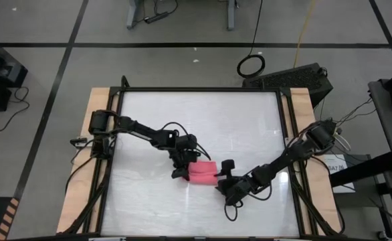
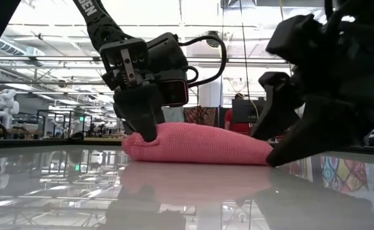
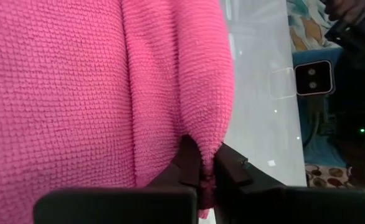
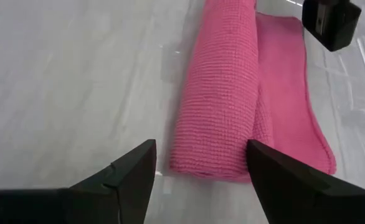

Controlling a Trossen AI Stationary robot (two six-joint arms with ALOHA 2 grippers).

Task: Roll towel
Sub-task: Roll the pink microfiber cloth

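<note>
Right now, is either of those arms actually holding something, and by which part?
The left gripper pinches the pink towel at its rolled fold, at one end. The right gripper is open at the other end, holding nothing.

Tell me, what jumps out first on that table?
A bright pink towel, partly rolled, lies near the middle of the white table. The left hand pinches one end of the roll, while the right hand sits open just short of the other end.
</note>
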